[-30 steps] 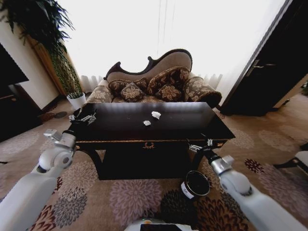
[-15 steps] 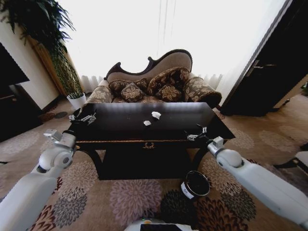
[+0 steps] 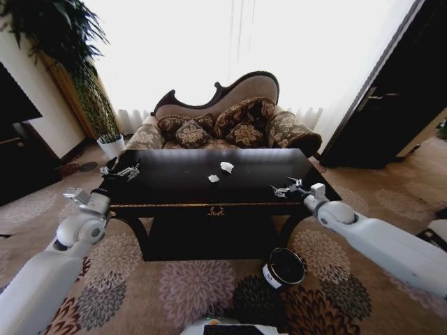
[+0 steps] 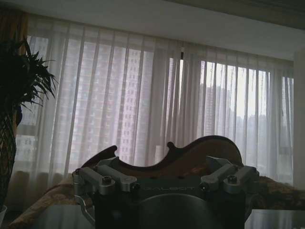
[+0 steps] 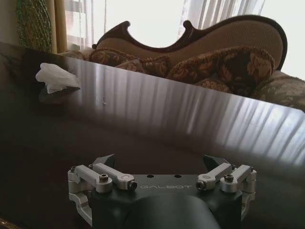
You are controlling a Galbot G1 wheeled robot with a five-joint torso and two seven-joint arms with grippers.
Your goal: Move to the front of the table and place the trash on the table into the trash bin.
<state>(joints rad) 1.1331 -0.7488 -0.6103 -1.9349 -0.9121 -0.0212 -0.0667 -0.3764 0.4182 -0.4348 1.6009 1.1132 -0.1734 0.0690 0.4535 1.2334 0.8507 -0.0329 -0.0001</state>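
Here the right claw [image 3: 282,188] hovers just above the worktop [image 3: 174,185] at its right front corner, right of centre in the head view. In its own wrist view the fingertips [image 5: 106,160] stand wide apart with nothing between them, touching nothing. The left claw [image 3: 124,171] waits at the worktop's left edge, in the left-middle of the frame; it is spread open.

Two crumpled white paper scraps, the larger [image 3: 226,166] and the smaller [image 3: 213,179], lie near the worktop's centre, well apart from the right claw; the wrist view shows one scrap [image 5: 56,78] at its upper left.

The step in hand seems to be the reach for a scrap. To do it well, the right claw should probably travel low over the glossy top toward the nearer, larger scrap, keep its spread, straddle the paper and close gently, since light paper skids away if nudged.

The trash bin [image 3: 283,267], black with a white label, stands on the carpet at lower right of centre, beside the worktop's right front leg and below the right arm.
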